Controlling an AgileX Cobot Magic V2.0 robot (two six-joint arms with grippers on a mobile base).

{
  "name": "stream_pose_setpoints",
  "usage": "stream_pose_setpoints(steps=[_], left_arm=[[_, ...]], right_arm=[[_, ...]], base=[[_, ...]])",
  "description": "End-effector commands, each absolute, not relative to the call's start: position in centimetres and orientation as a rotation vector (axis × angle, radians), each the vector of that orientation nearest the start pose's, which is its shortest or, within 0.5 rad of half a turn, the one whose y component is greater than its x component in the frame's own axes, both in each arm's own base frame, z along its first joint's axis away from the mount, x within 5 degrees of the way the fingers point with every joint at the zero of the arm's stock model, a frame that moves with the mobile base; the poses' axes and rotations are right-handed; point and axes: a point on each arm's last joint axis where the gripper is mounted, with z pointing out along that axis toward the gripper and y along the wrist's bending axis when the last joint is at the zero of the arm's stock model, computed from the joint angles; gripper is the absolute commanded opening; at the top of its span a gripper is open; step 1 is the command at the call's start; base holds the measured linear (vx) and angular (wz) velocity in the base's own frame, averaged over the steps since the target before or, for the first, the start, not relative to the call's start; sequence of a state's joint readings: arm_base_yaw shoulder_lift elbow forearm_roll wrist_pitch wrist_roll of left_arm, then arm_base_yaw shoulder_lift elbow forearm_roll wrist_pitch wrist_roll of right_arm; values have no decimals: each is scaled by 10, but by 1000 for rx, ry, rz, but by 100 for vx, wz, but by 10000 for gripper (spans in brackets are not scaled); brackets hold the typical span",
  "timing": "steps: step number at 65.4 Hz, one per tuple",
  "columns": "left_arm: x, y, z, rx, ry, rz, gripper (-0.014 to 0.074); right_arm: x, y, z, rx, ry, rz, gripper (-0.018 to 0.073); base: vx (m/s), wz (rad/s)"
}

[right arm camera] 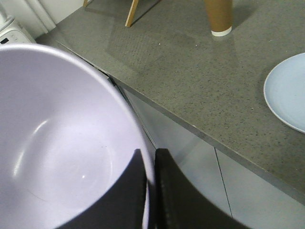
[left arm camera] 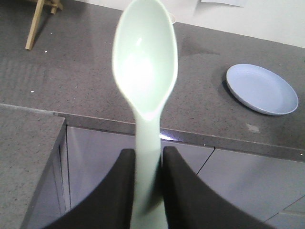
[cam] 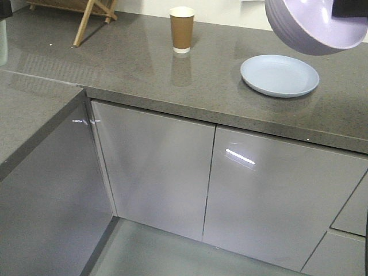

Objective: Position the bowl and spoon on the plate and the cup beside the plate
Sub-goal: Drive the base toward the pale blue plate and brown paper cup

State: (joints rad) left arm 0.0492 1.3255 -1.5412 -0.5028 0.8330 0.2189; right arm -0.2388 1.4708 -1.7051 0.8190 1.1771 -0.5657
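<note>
My right gripper (right arm camera: 149, 162) pinches the rim of the lavender bowl (right arm camera: 62, 143), held in the air; the pale blue plate (cam: 280, 75) lies lower and farther, on the counter (cam: 132, 63). My left gripper (left arm camera: 145, 160) clamps the spoon (left arm camera: 145, 62) by its handle, scoop pointing far.

— Any writing you can read from where you are?
— None, on any surface I see. The cup (cam: 181, 30) shows only plain brown with a white band at its base.
— And the white sheet up top?
— The white sheet (left arm camera: 221, 2) is cut by the edge; I make out no letters.
</note>
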Motion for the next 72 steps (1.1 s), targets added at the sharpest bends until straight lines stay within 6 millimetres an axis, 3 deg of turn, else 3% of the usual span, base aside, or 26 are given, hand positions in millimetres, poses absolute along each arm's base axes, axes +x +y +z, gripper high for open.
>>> stream_pose_setpoints(steps=[1, 72], left_arm=[[270, -19, 485, 31, 1914, -436, -7], [270, -19, 485, 31, 1914, -436, -7]], right_arm=[[287, -5, 487, -304, 1993, 600, -5], [287, -5, 487, -304, 1993, 600, -5]], base=[[4, -21], [3, -13]])
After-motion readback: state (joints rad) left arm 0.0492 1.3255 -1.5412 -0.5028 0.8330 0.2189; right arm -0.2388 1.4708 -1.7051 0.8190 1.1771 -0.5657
